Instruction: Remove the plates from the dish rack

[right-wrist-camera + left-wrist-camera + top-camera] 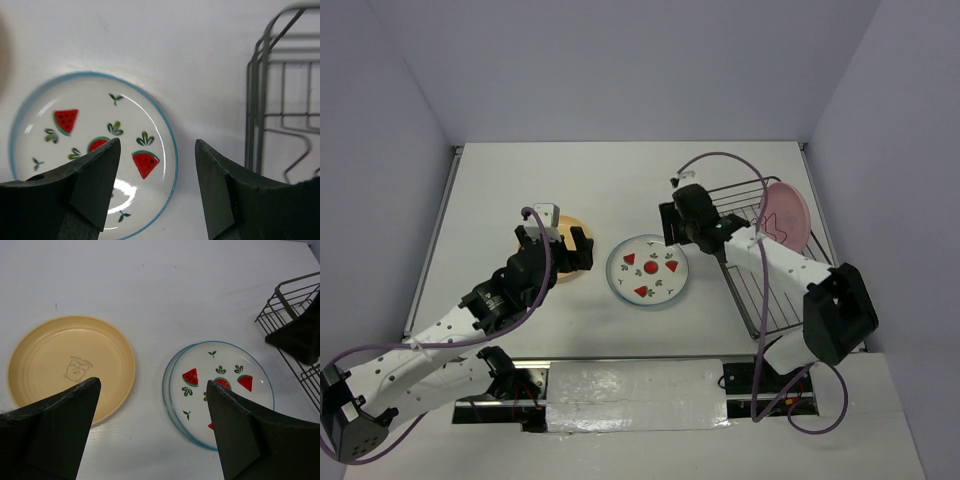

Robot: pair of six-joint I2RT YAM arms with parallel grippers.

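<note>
The right end effector (157, 145) sits at 6 o'clock, its dark fingers spread with nothing between them. The white plate (92, 120), blue-rimmed with red watermelon slices, lies flat on the bench (200, 50) toward 8 o'clock. The dish rack (260, 115) stands at 3 o'clock, apart from the plate.

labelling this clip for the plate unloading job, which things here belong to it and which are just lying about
Job:
dish rack
pink plate standing in it
watermelon plate and yellow plate, flat on the table

Not the job:
purple cables on the arms
</note>
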